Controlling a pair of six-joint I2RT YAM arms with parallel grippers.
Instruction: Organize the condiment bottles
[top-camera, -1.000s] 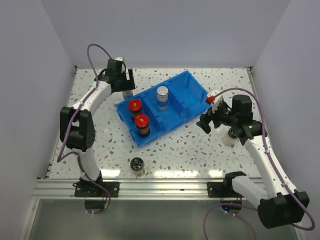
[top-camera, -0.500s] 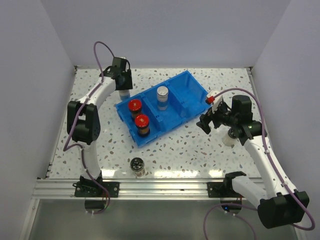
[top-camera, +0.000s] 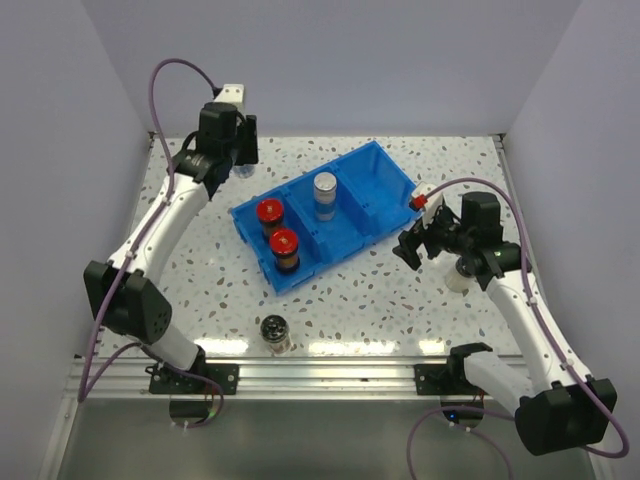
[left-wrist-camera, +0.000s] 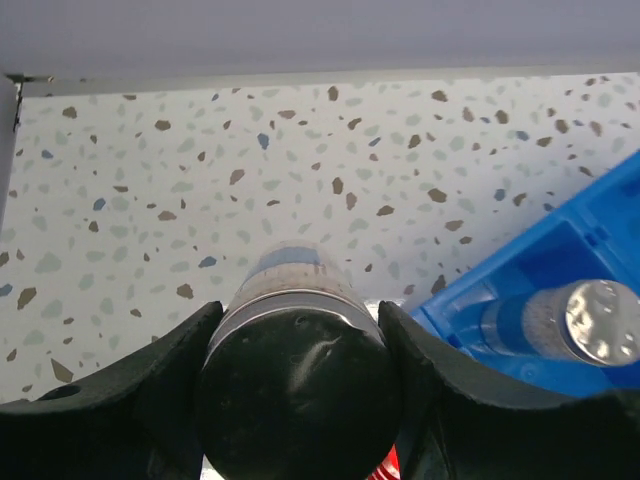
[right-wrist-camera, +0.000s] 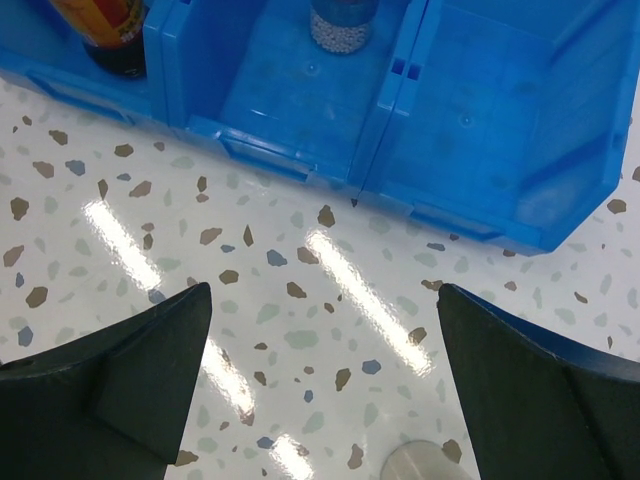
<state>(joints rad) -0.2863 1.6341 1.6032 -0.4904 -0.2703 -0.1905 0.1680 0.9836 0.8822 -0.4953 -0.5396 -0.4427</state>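
My left gripper (top-camera: 243, 150) is raised over the table's back left corner, shut on a black-capped condiment bottle (left-wrist-camera: 298, 385) whose cap fills the space between the fingers (left-wrist-camera: 165, 375). The blue bin (top-camera: 385, 200) holds two red-capped bottles (top-camera: 270, 212) (top-camera: 284, 243) in its left compartment and a silver-capped one (top-camera: 325, 190) in the middle. Another black-capped bottle (top-camera: 275, 333) stands near the front edge. My right gripper (top-camera: 413, 238) is open over bare table just right of the bin. A pale bottle (right-wrist-camera: 425, 462) shows below it.
The bin (right-wrist-camera: 480, 110) lies diagonally mid-table, and its right compartment holds nothing. White walls close in the back and both sides. A metal rail (top-camera: 320, 375) runs along the near edge. The pale bottle (top-camera: 457, 278) under my right arm is partly hidden.
The left gripper shut on the black-capped bottle at the back left and lifted it off the table as the arm rose. The right arm has not moved.
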